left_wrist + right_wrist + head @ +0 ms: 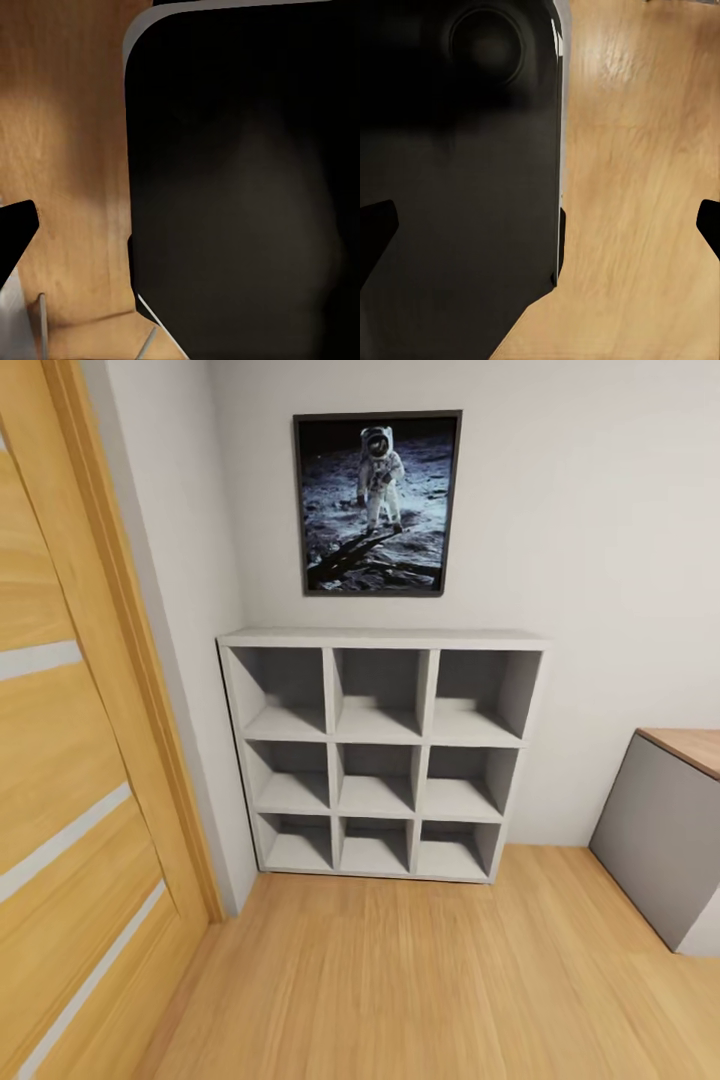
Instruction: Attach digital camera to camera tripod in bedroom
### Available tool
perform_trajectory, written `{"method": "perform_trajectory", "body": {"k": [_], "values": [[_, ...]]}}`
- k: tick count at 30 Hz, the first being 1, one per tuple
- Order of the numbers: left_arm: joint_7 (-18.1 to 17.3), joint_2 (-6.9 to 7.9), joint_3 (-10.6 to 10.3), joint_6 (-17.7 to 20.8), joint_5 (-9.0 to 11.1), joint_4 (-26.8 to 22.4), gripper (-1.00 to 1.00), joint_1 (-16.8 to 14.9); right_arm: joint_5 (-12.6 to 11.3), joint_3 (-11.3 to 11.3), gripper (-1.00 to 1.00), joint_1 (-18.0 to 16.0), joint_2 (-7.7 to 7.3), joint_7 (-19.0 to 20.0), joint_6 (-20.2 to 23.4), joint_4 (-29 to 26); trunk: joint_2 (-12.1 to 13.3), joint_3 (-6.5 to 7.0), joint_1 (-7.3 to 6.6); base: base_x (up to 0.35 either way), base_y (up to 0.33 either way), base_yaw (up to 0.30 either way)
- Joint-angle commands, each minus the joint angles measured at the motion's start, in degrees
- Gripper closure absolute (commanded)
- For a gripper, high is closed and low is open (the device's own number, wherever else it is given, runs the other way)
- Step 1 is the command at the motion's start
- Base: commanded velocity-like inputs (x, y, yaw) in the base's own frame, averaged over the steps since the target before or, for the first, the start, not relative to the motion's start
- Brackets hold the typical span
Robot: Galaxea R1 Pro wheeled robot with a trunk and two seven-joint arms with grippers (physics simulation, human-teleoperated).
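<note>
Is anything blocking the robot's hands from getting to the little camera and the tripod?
Can't tell yet. These pictures show a grey cube shelf under an astronaut picture, a wooden door and wood floor. The wrist views look down at floor beside the robot's dark body.

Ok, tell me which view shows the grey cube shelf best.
The head view: the grey cube shelf stands whole against the wall under the astronaut picture, all nine compartments visible. The left and right wrist views face the wood floor and dark robot parts instead.
</note>
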Motion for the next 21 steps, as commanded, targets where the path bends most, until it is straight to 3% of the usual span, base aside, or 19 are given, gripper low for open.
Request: {"method": "perform_trajectory", "body": {"k": [1, 14, 21], "values": [[0.0, 0.00, 0.0, 0.0, 0.0, -0.1, -1.00, 0.0, 0.0, 0.0, -1.00, -0.1, -0.01, 0.0, -0.4, 0.2, 0.0, -0.04, 0.03, 0.269, 0.186, 0.000], [0.0, 0.01, 0.0, 0.0, 0.0, -0.1, -1.00, 0.0, 0.0, 0.0, -1.00, 0.0, -0.01, 0.0, -0.4, 0.2, 0.0, -0.04, 0.03, 0.307, 0.129, -0.004], [0.0, 0.01, 0.0, 0.0, 0.0, -0.1, -1.00, 0.0, 0.0, 0.0, -1.00, 0.0, -0.01, 0.0, -0.4, 0.2, 0.0, -0.04, 0.03, 0.337, 0.026, -0.127]]}}
